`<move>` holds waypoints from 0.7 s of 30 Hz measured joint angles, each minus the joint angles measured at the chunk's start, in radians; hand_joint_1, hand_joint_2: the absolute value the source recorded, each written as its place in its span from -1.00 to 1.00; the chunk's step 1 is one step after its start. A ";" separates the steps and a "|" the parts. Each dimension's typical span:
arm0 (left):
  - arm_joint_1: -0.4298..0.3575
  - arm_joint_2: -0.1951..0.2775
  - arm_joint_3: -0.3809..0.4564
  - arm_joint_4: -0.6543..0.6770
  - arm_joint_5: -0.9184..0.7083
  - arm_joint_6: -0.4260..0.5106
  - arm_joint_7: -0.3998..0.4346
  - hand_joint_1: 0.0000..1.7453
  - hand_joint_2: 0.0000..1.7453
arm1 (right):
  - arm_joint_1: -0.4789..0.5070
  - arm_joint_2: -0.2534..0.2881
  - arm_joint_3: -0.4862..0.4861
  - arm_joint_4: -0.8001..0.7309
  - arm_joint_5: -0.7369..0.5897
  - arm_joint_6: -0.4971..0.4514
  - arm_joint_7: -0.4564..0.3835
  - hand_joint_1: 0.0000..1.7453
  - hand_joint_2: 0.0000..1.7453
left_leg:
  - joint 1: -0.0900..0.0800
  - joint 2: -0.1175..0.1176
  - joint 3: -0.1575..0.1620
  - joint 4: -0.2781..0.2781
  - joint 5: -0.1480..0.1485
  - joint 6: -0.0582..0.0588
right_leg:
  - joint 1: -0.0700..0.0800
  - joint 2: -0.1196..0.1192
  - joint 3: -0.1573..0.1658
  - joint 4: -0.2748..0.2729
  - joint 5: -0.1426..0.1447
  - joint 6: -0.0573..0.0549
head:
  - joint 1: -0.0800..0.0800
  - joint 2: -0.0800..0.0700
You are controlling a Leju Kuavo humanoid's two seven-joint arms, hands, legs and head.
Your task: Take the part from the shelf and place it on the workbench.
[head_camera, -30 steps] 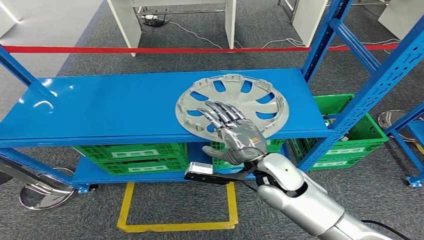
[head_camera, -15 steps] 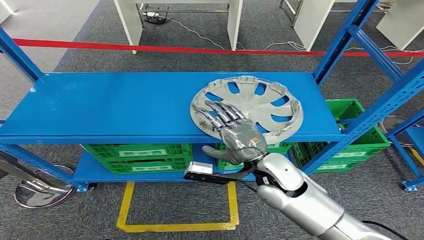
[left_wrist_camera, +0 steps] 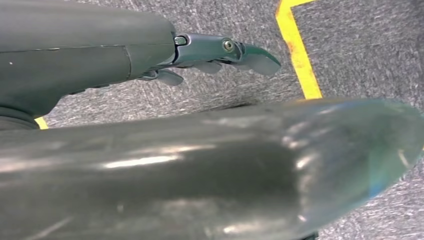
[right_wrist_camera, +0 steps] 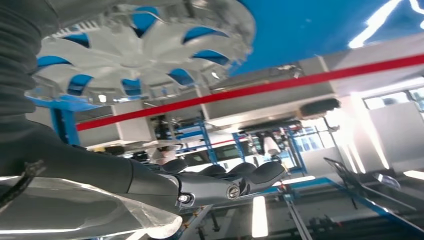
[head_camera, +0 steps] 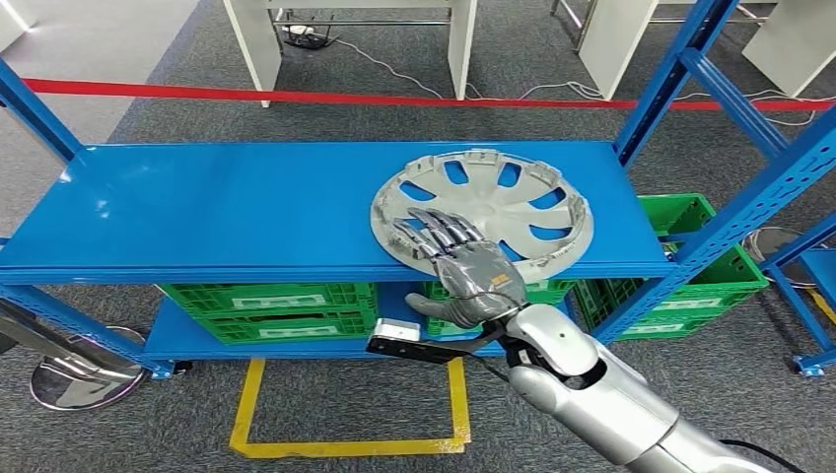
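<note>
On the blue shelf [head_camera: 227, 212], toward its right end and close to the front edge, lies the part [head_camera: 493, 202], a silver-grey wheel cover with curved spokes and open slots showing blue through them. From where I stand the robot's right hand [head_camera: 458, 266] reaches up from below with its fingers [head_camera: 424, 229] stretched out and slightly spread, lying flat over the near left rim of the cover; the thumb [head_camera: 426, 305] sits lower, in front of the shelf's edge, and I cannot tell whether it presses the rim from beneath, so the hand looks apart and resting on the part rather than closed around it. The right wrist view shows the same cover [right_wrist_camera: 145, 45] against the blue deck, with the dark fingers [right_wrist_camera: 235, 172] extended together. The left hand [left_wrist_camera: 215, 52] hangs over grey carpet beside a yellow floor line [left_wrist_camera: 298, 50], its fingers loosely extended and holding nothing. Under the shelf sit green crates [head_camera: 266, 305] with pale label patches on their fronts; any writing on them is too small to read. Another green crate [head_camera: 705, 266] stands beyond the blue upright [head_camera: 734, 212] at the right. Red barrier tape [head_camera: 296, 96] runs across behind the rack, and a yellow taped square [head_camera: 350, 414] marks the carpet in front.
</note>
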 joint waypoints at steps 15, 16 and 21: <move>0.046 0.005 0.032 -0.058 -0.059 0.000 0.072 -1.00 -1.00 | 0.008 -0.022 0.000 0.173 0.078 0.004 0.040 -1.00 1.00 | 0.001 0.000 0.000 0.000 0.000 0.000 | 0.000 0.000 0.000 0.000 0.000 0.000 | 0.000 0.000; 0.046 0.005 0.032 -0.059 -0.058 0.000 0.072 -1.00 -1.00 | 0.007 -0.023 0.000 0.182 0.084 0.007 0.044 -1.00 1.00 | 0.001 0.000 0.000 0.000 0.000 0.000 | 0.000 0.000 0.000 0.000 0.000 0.000 | 0.000 0.000; 0.046 0.005 0.033 -0.061 -0.048 0.000 0.071 -1.00 -1.00 | 0.002 -0.031 -0.001 0.223 0.109 0.019 0.063 -1.00 1.00 | 0.001 0.000 0.000 0.000 0.000 0.000 | 0.000 0.000 0.000 0.000 0.000 0.000 | 0.000 0.000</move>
